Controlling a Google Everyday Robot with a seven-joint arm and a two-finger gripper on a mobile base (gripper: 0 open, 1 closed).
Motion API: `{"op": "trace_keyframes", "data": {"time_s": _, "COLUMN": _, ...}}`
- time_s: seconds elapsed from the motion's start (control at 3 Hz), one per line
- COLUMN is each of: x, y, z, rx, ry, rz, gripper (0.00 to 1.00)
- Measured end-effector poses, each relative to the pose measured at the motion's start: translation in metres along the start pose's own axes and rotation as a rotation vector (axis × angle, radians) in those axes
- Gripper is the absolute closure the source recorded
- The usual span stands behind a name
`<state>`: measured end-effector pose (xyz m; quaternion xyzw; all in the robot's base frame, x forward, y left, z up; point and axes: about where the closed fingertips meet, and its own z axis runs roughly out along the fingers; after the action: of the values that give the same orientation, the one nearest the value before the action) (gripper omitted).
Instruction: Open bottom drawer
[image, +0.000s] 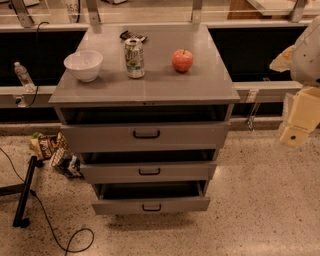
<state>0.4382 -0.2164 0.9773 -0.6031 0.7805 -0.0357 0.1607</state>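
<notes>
The bottom drawer (150, 204) is the lowest and narrowest-looking of three grey drawer fronts, with a small black loop handle (151, 207). It stands pulled out a little, with a dark gap above its front panel. The middle drawer (148, 171) and the top drawer (145, 135) above it also stand pulled out. My gripper (299, 120) is at the right edge of the view, cream-coloured, well to the right of the cabinet and about level with the top drawer. It touches nothing.
On the cabinet top (150, 85) stand a white bowl (83, 65), a drink can (134, 58), a red apple (182, 60) and a small dark object (132, 36). Snack bags (52, 152) and a black cable (50, 225) lie on the floor at left. A water bottle (22, 76) stands far left.
</notes>
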Motion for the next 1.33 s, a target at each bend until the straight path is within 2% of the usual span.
{"op": "trace_keyframes", "data": {"time_s": 0.33, "x": 0.000, "y": 0.000, "z": 0.000, "rx": 0.000, "ry": 0.000, "rz": 0.000, "gripper": 0.00}}
{"op": "trace_keyframes", "data": {"time_s": 0.67, "x": -0.012, "y": -0.004, "z": 0.033, "rx": -0.003, "ry": -0.090, "rz": -0.016, "gripper": 0.00}}
{"op": "trace_keyframes", "data": {"time_s": 1.0, "x": -0.038, "y": 0.003, "z": 0.134, "rx": -0.081, "ry": -0.297, "rz": -0.032, "gripper": 0.00}}
{"op": "trace_keyframes", "data": {"time_s": 1.33, "x": -0.056, "y": 0.011, "z": 0.206, "rx": -0.103, "ry": -0.498, "rz": -0.054, "gripper": 0.00}}
